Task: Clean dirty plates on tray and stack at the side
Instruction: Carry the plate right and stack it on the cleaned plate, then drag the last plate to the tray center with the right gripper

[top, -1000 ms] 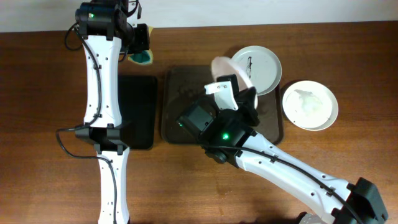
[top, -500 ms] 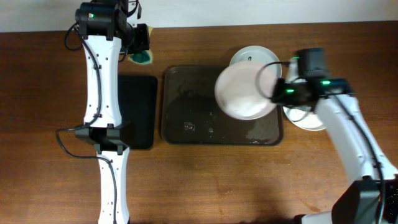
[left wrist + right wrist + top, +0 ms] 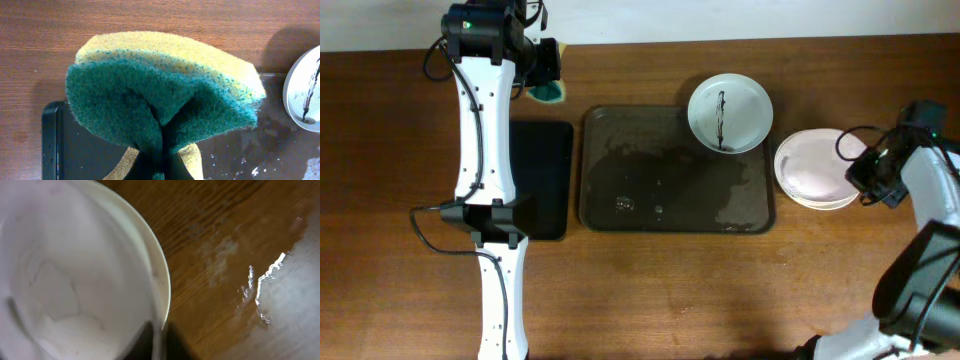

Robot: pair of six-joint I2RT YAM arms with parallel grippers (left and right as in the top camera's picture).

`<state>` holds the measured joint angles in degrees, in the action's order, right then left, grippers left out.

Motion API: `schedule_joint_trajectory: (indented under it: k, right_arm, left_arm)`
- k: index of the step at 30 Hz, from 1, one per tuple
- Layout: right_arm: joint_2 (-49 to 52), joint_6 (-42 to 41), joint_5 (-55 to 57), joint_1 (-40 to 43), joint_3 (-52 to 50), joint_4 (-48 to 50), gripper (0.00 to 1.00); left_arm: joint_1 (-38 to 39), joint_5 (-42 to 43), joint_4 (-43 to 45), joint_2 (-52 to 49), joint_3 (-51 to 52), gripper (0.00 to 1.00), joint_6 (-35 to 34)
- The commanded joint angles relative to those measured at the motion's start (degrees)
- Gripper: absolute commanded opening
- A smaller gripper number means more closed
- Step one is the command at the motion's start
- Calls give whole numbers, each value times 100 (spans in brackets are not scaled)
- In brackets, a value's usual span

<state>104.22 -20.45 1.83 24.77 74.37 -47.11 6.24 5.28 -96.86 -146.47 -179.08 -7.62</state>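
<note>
A dirty white plate [image 3: 730,112] with a dark streak lies on the far right corner of the dark brown tray [image 3: 660,175]. Two clean white plates [image 3: 812,166] sit stacked on the table right of the tray. My right gripper [image 3: 855,170] is opening at the top plate's right rim. In the right wrist view the fingers [image 3: 157,342] are at the rim of that plate [image 3: 75,280], which lies over the lower plate. My left gripper [image 3: 546,72] is shut on a green-and-yellow sponge [image 3: 556,93], held past the tray's far left corner. The sponge [image 3: 160,95] fills the left wrist view.
A smaller black tray [image 3: 540,180] lies left of the brown tray, under the left arm; it also shows in the left wrist view [image 3: 65,145]. The brown tray's surface is wet and speckled [image 3: 630,203]. The table right of the stack looks wet [image 3: 270,280].
My right arm carried the clean plate from above the tray to the right and set it on the plate at the side. The left arm has not moved.
</note>
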Motion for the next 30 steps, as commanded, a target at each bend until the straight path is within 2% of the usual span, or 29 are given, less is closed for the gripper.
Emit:
schedule_joint_trajectory:
  k: [1, 5, 8, 10, 12, 15, 22, 25, 30]
  right_arm:
    - [116, 37, -146, 0, 90, 57, 52]
    - [44, 678, -1550, -92, 678, -157, 61]
    - [44, 660, -1923, -649, 1049, -72, 61]
    - [61, 647, -1917, -968, 1043, 76, 61]
    - [210, 22, -1517, -1519, 1040, 282, 61]
    - [634, -553, -994, -2072, 1040, 490, 54]
    - [1631, -601, -951, -2658, 1040, 1119, 53]
    - [1738, -487, -1141, -2839, 1040, 920, 39]
    - [1731, -234, -1716, -3353, 1051, 48, 22]
  left_arm:
    - [-39, -63, 15, 260, -20, 0, -48]
    - [-39, -61, 13, 260, -20, 0, -48]
    - [-37, -59, 15, 260, -20, 0, -48]
    - [-22, -59, 13, 260, -20, 0, -48]
    - [17, -61, 15, 260, -20, 0, -48]
    - [35, -63, 15, 260, -20, 0, -48]
    - [35, -63, 15, 260, -20, 0, -46]
    - [35, -63, 13, 260, -20, 0, -48]
    - [35, -63, 15, 260, -20, 0, -48]
